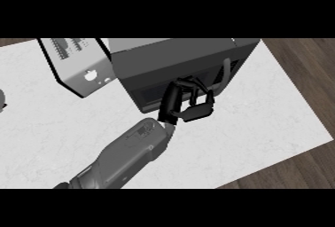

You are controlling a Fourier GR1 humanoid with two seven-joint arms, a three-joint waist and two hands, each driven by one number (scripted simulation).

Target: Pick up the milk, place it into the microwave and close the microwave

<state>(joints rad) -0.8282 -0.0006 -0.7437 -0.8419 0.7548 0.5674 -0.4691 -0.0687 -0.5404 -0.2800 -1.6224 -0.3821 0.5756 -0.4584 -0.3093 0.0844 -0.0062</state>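
Note:
The dark grey microwave [183, 55] stands at the counter's far side, its front facing me. Its door [73, 66] is shut. My left hand [175, 103] is in front of the door, fingers [185, 83] just outside and the thumb [198, 111] below them. The fingers are relaxed, and white counter shows in the gap between them and the thumb. No milk shows anywhere; the hand and the shut door may hide it. My right hand is out of sight.
The white marble counter [59, 128] spreads left and right of my forearm [124, 155]. Wooden floor [307, 66] lies beyond its right edge. A small dark shape [2, 101] pokes in at the left edge of the view.

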